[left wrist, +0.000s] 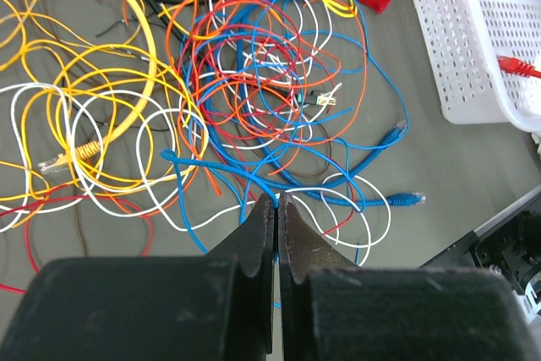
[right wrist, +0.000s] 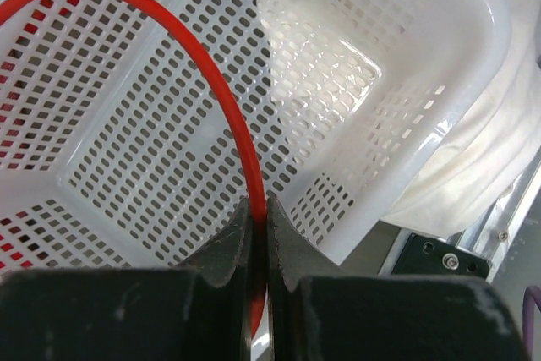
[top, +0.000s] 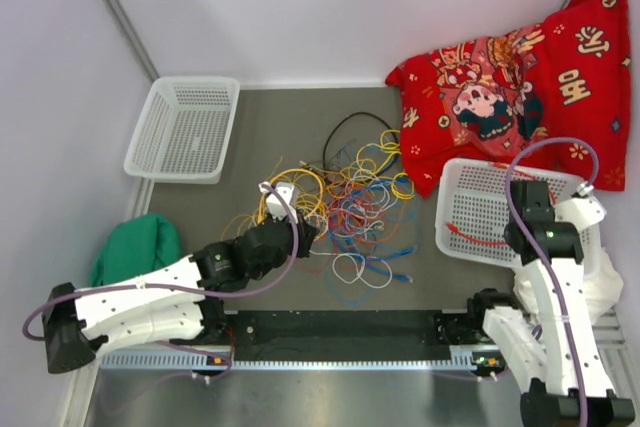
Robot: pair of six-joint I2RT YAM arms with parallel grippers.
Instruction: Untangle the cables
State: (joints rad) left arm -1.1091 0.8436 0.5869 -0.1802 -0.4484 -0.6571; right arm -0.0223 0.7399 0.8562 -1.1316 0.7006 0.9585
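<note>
Top external. Cables [top: 345,192]: one loose heap of yellow, orange, red, blue, white and black strands on the grey table [top: 280,117], lying between the left basket [top: 150,122] and the right basket [top: 470,172]. The left arm [top: 140,307] reaches to the heap's near-left edge. The right arm [top: 550,297] stands over the right basket, where part of a red cable [top: 470,235] lies. Also present: a red cushion [top: 520,77] behind that basket and a green cloth [top: 135,247] near the left arm.

Left wrist. Left gripper [left wrist: 276,200]: the jaws are pressed together with only a hairline slit between them, and the tips are at the near fringe of the heap. A blue strand [left wrist: 211,171] runs straight up to the tips. I cannot tell whether it is pinched or only touched.

Right wrist. Right gripper [right wrist: 258,209]: the jaws are clamped on the red cable, which rises from the tips and arcs left over the basket floor.

Step in hand, judged: strands are being sorted out one at a time, and the red cable is at the point of delivery.

Next move, judged: the right jaws need to part so the cable drops inside the basket walls. The left gripper needs to draw one blue strand clear slowly, since its loops cross orange and white ones and could drag them along.
</note>
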